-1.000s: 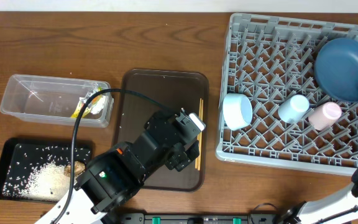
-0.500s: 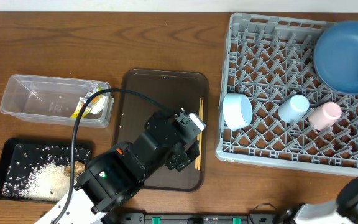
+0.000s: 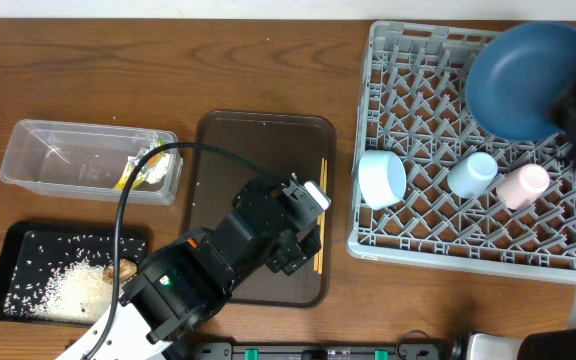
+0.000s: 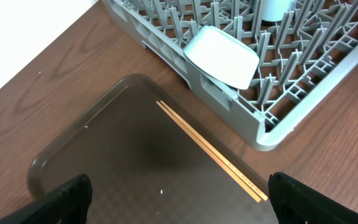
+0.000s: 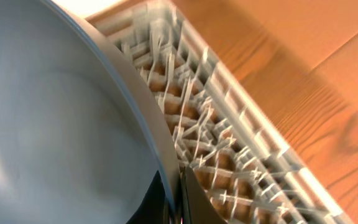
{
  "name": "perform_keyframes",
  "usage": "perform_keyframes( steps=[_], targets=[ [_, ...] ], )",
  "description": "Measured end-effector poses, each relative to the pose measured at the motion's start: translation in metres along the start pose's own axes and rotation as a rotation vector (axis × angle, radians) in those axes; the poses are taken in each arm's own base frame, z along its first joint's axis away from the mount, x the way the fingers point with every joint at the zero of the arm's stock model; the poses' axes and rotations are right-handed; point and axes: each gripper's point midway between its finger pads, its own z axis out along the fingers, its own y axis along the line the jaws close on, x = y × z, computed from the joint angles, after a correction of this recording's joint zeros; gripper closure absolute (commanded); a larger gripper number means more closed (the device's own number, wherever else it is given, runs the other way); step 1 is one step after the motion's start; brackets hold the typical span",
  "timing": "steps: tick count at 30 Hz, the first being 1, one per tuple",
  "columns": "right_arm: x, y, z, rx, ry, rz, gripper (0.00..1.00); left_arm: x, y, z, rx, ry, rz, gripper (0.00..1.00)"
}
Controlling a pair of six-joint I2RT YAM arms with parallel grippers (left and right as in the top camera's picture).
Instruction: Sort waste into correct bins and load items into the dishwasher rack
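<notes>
My right gripper (image 5: 176,196) is shut on the rim of the large blue plate (image 5: 55,124), which hangs tilted above the far right corner of the grey dishwasher rack (image 3: 418,60). The plate (image 3: 523,80) hides part of the rack. The light blue bowl (image 3: 381,178), blue cup (image 3: 472,173) and pink cup (image 3: 523,185) rest in the rack. My left gripper (image 4: 182,202) hovers open over the dark brown serving tray (image 3: 228,150). The wooden chopsticks (image 4: 210,152) lie along that tray's right edge, just right of the gripper.
At the left stands the clear tub (image 3: 68,150), holding a yellow-green wrapper (image 3: 133,172) and white paper (image 3: 160,172). In front of it the black tray (image 3: 28,240) holds rice (image 3: 63,290) and a brown lump (image 3: 121,270). The rack's front corner (image 4: 266,134) is close to the chopsticks.
My right gripper has carried the blue plate leftward and further over the rack. The left arm has stayed still.
</notes>
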Motion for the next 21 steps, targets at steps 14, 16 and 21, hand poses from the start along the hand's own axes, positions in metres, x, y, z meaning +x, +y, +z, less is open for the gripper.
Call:
perform_keyframes(
  steps=[14, 16, 21],
  targets=[
    [-0.048, 0.045, -0.019, 0.253, -0.306, -0.253, 0.99, 0.001, 0.0, 0.001, 0.001, 0.007, 0.001, 0.09],
    [-0.042, 0.054, -0.009, 0.284, -0.294, -0.323, 0.99, 0.001, 0.0, 0.001, 0.001, 0.007, 0.001, 0.09],
    [-0.029, 0.075, 0.008, 0.323, -0.273, -0.448, 0.99, 0.001, 0.0, 0.001, 0.001, 0.006, 0.001, 0.09]
  ],
)
